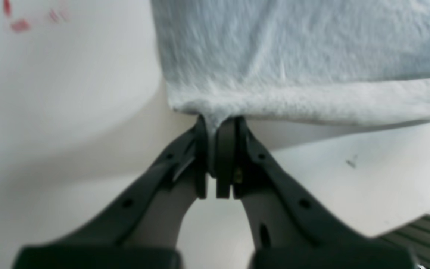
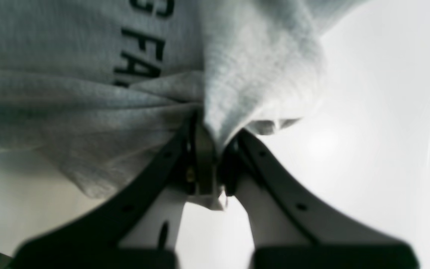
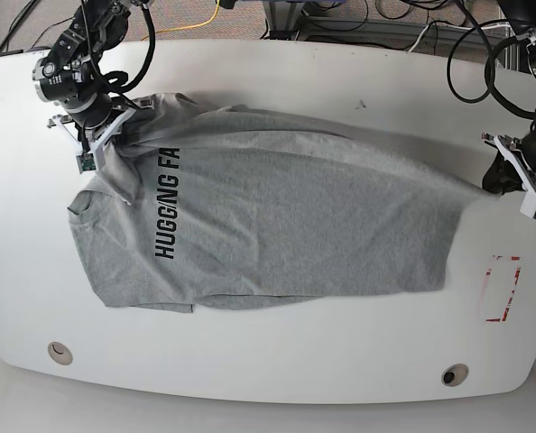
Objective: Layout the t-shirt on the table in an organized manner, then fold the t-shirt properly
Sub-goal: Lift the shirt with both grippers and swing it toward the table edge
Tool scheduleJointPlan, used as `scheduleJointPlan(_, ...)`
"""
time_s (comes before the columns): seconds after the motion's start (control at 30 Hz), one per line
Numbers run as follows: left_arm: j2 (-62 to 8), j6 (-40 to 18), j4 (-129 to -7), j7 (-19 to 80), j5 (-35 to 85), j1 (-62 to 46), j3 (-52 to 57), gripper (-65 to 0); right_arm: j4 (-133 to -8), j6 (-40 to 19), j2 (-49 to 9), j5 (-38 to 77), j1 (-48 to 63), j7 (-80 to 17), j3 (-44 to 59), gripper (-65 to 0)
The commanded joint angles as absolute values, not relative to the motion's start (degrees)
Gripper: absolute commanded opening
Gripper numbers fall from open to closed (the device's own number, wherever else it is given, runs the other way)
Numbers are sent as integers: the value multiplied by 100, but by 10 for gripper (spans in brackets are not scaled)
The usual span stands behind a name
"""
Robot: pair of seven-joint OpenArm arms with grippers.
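The table [image 3: 277, 379] fills nearly the whole base view, a broad white top with a grommet hole near each lower corner and a red tape mark [image 3: 501, 289] at lower right. Spread across its middle lies the t-shirt [image 3: 295, 225], print side up, the dark lettering [image 3: 167, 206] running down its left part. It is mostly flat, but its upper edge is pulled into a long ridge between the two arms, which looks like the reason for holding it at both ends: tension to smooth the cloth before any fold.

At the upper left of the base view the right gripper [image 2: 215, 149] has its jaws pinched together on a bunched wad of the shirt near the shoulder, the fabric gathered into the pinch in the right wrist view. At the far right edge the left gripper [image 1: 215, 149] is likewise closed tight, with a thin corner of the hem caught between its pads and lifted high off the white surface. The lower left sleeve [image 3: 86, 209] still lies crumpled, so I'd judge the laying-out unfinished.
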State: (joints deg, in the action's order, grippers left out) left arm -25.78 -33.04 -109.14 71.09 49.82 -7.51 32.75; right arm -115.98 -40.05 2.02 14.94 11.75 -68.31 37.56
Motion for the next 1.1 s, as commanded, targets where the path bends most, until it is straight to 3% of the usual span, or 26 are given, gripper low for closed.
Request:
scheduleJointPlan(0.0, -2738, -3301, -11196, 6949, 5314, -330, 3327, -644, -11688, -4000, -101, 2070, 989, -6870, 3785, -642)
scheduleJointPlan(0.33, -2738, -3301, -11196, 6958, 5437, 1226, 3187, -644, -11609, -4000, -796, 2809, 136, -6879, 3767, -642)
scheduleJointPlan(0.53, -2712, -3301, -11169, 6958, 5086, 2440, 2651, -643, -11389, -4000, -1121, 2853, -910, -6879, 3723, -637)
scheduleJointPlan(0.77, -2466, -3301, -10923, 6958, 4549, 3837, 2097, -642, -10378, -4000, -1675, 2835, -2334, -6993, 3371, -637)
scheduleJointPlan(1.07, -2299, -3292, -9692, 6958, 4453, 5490, 2062, -642, -8831, -4000, -2281, 2826, -4286, -6993, 2659, -637)
